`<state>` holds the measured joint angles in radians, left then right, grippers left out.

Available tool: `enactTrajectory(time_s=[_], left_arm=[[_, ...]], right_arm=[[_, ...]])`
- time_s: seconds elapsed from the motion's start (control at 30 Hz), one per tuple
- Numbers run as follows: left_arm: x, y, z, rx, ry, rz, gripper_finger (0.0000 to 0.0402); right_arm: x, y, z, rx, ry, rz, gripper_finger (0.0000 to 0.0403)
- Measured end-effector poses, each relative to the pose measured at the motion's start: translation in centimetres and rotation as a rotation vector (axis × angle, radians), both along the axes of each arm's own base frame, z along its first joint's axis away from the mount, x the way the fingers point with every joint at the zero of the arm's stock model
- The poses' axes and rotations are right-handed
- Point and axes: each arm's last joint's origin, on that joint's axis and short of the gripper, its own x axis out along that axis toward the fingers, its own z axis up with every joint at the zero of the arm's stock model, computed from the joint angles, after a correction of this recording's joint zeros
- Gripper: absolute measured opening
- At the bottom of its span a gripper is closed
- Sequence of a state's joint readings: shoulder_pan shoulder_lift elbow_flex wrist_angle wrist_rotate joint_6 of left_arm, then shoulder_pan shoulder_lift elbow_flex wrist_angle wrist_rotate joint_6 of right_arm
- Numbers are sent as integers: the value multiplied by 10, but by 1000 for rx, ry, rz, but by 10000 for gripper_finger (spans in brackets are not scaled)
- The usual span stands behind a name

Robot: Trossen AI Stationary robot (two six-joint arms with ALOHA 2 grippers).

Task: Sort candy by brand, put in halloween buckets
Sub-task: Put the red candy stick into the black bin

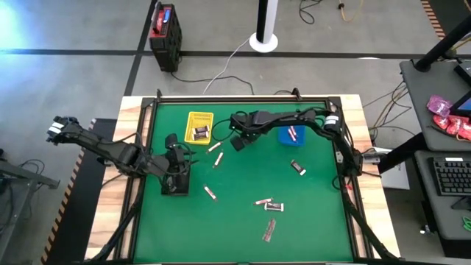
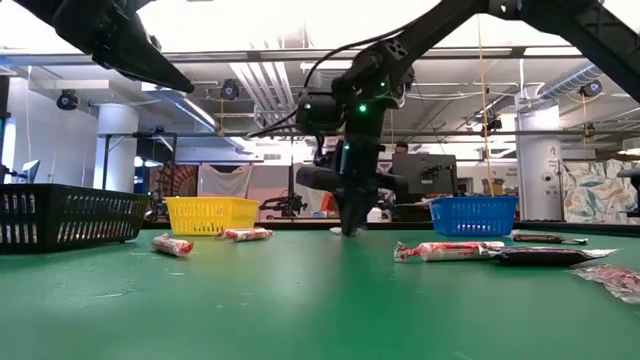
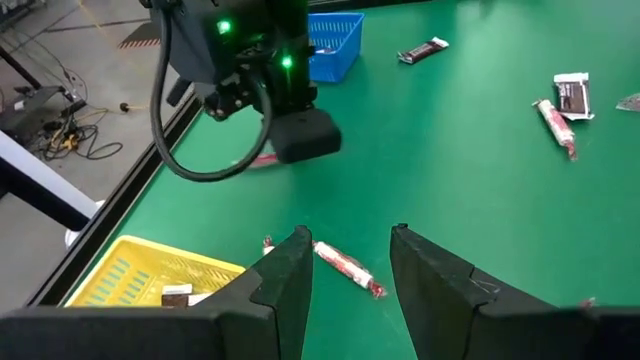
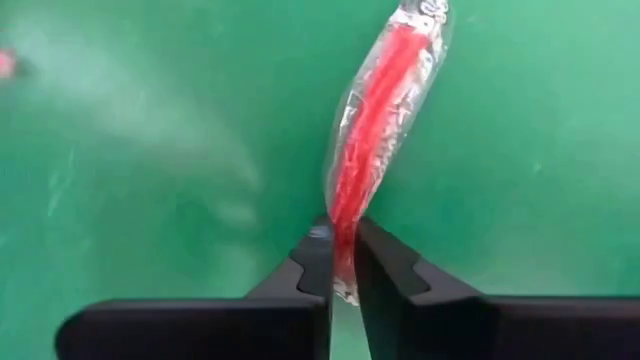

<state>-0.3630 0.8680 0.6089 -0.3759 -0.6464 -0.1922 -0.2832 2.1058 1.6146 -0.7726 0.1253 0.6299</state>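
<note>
My right gripper reaches in from the table's right, between the yellow bin and the blue bin, and is shut on a reddish-pink candy in a clear wrapper. My left gripper is open and hovers high over the table. Far below it, another reddish candy lies flat on the green table. A dark candy lies in the yellow bin, and a pale one in the blue bin. My right gripper pinches the reddish-pink candy near one end of its wrapper between the two fingertips. The fingers come from above, pointing down, low over the table. The candy stretches away from the fingers; whether its far end rests on the table, I cannot tell.
Loose candies lie scattered on the green table: two near the yellow bin, one by the black bin, a dark one, and several toward the near edge. A raised frame rims the table.
</note>
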Motion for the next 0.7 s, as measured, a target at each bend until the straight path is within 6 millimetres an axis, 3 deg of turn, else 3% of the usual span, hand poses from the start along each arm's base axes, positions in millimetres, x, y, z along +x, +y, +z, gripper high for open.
enactTrajectory(time_s=[0.2, 0.47, 0.7], left_arm=[[0, -1, -4, 0, 15, -31, 121], [11, -10, -19, -48, -68, -242, 121], [25, -18, -36, -11, -143, -351, 129]], right_arm=[[2, 29, 21, 24, -23, 185, 15], [2, 105, 64, 160, -161, 493, 13], [5, 168, 84, 175, -297, 686, 13]])
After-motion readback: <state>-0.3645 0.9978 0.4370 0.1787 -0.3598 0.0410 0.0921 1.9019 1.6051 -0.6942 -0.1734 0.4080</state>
